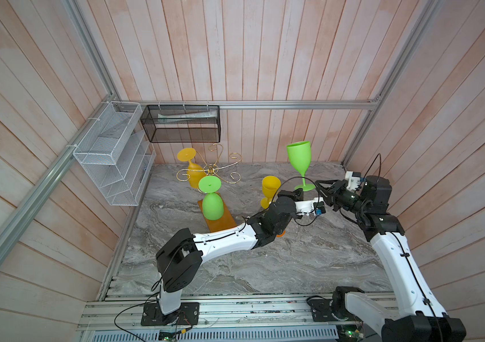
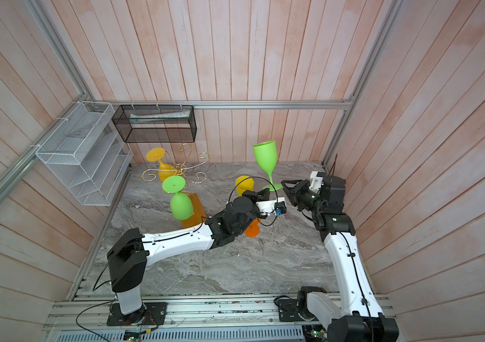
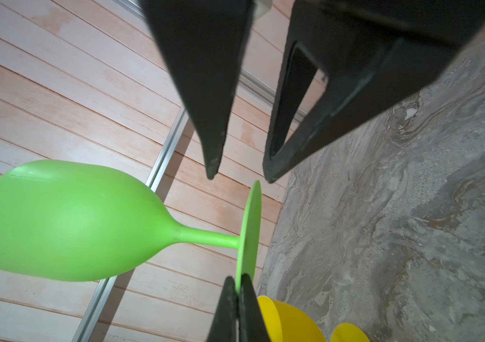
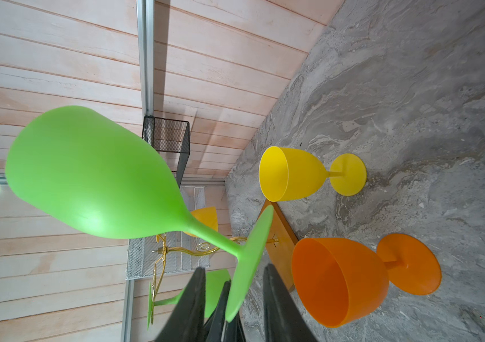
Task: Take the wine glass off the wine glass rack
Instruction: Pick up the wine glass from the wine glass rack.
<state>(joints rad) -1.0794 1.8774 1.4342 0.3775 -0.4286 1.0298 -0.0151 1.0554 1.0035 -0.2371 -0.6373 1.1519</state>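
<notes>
My left pincer is clenched on the foot of the green wine glass, aloft right of centre in both top views, well apart from the wine glass rack; my right pincer gapes astride that foot.

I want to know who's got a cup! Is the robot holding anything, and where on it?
The left end effector holds the green plastic wine glass, pinching the edge of its flat round foot. The right end effector is open, not gripping.
</notes>
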